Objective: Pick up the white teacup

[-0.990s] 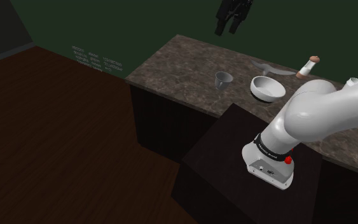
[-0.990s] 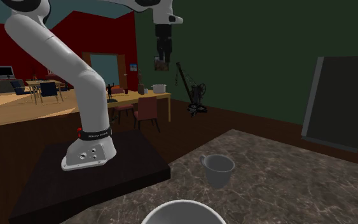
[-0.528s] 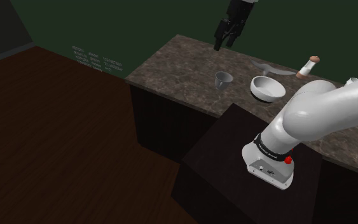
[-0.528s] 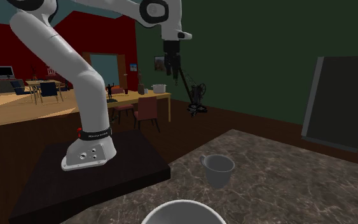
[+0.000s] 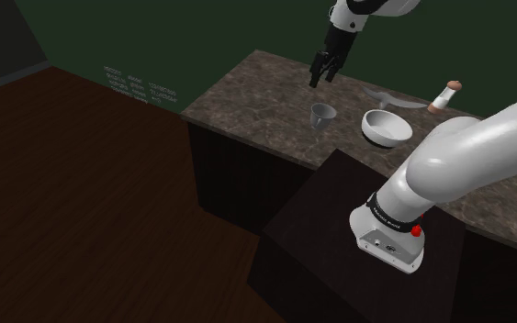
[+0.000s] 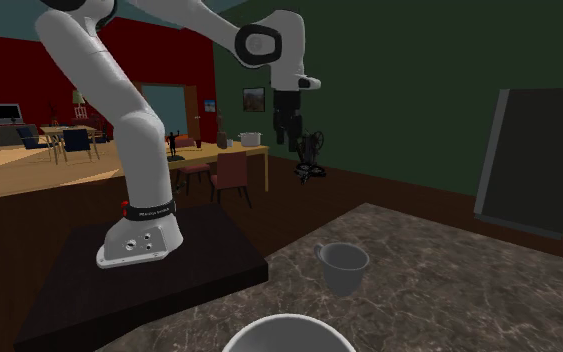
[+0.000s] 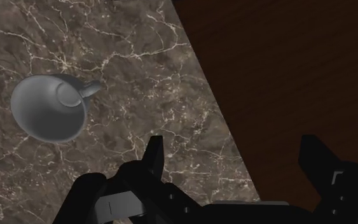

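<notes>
Lowered since a second ago, the gripper has come down from the shoulder view's top edge toward the counter. The teacup has stayed where it was.

Nearest in the shoulder view is the dark stand at the lower right, and the white arm rises from it. Just beyond the stand runs the brown, veined counter. On it a white bowl sits close to the stand. The teacup, drawn grey, stands upright to the bowl's left, near the counter's edge and apart from the bowl. Farther back, a small white bottle with a brown cap leans at a tilt.

The gripper hangs in the air over the counter, clear of the cup. Seen from the wrist, its two fingers stand wide apart with nothing between them. Below them lies the counter's edge, with dark wooden floor beside it. The cup lies off to one side of the fingers, untouched. A dark green wall stands behind the counter.
</notes>
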You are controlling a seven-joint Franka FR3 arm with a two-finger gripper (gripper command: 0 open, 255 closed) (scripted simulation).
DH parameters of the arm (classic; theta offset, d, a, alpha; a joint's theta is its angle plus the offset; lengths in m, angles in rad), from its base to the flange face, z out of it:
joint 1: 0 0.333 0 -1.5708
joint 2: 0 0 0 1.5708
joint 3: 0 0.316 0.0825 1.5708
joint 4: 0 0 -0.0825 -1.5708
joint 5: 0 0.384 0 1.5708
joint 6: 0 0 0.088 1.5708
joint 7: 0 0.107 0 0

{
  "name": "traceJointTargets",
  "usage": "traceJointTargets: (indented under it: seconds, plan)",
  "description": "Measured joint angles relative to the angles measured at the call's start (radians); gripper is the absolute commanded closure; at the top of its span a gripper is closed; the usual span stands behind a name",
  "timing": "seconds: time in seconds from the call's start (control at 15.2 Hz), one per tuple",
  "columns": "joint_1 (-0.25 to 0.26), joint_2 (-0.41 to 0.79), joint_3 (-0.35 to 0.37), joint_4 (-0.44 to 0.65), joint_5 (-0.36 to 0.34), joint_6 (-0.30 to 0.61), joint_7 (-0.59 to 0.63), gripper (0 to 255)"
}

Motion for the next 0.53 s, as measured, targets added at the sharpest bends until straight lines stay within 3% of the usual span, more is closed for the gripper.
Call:
traceJointTargets:
  seconds: [0.53]
  plan:
    - [-0.024,0.237,-0.114,0.004,0.002,0.220,-0.138,0]
